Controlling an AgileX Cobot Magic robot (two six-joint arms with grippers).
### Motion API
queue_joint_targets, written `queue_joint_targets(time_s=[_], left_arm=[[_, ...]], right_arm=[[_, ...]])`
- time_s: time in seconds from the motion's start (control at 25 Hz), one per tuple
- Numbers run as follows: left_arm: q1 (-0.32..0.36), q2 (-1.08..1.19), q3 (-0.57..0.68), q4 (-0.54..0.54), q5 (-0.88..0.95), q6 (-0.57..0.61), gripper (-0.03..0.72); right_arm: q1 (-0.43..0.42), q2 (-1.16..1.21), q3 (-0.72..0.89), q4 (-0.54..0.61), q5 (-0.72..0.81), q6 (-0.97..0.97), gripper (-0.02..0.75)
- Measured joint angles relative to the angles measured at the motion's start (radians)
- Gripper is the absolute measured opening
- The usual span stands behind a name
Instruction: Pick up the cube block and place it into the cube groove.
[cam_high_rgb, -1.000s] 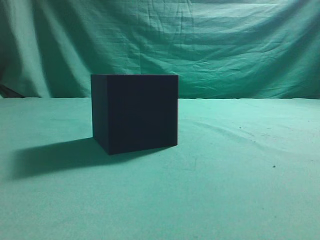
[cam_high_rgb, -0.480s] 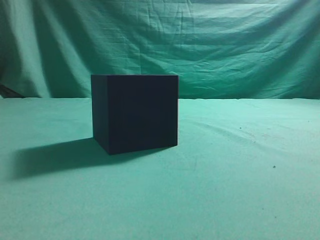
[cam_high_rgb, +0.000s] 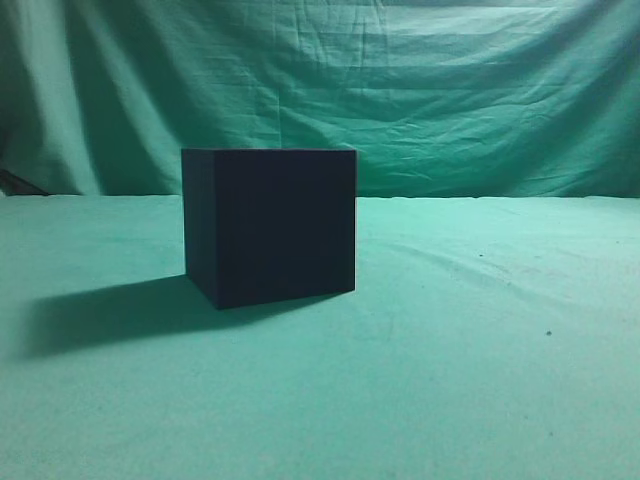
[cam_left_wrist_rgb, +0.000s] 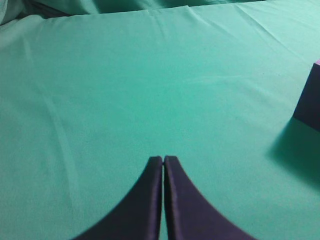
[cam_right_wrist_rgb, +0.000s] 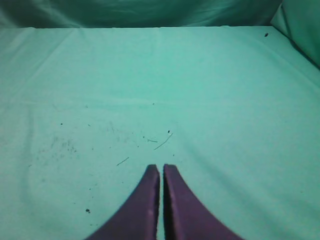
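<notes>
One large near-black matte cube, the cube groove (cam_high_rgb: 270, 225), stands left of centre on the green cloth in the exterior view; its top face does not show. The left wrist view shows a dark navy cube side (cam_left_wrist_rgb: 311, 97) cut by the right edge, with a sliver of lighter purple at its top. I cannot tell whether this is the cube block or the same box. No separate cube block shows in the exterior view. My left gripper (cam_left_wrist_rgb: 163, 159) is shut and empty above bare cloth, well left of that cube. My right gripper (cam_right_wrist_rgb: 161, 167) is shut and empty above bare cloth.
Green cloth covers the table (cam_high_rgb: 480, 380) and hangs as a backdrop (cam_high_rgb: 400, 80). The box casts a shadow to its left (cam_high_rgb: 110, 310). Small specks and threads lie on the cloth ahead of the right gripper (cam_right_wrist_rgb: 162, 141).
</notes>
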Motion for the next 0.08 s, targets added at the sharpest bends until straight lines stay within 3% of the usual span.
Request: queue_joint_targets(time_s=[0.08], left_arm=[[0.000,0.000,0.000,0.000,0.000,0.000,0.000]], right_arm=[[0.000,0.000,0.000,0.000,0.000,0.000,0.000]])
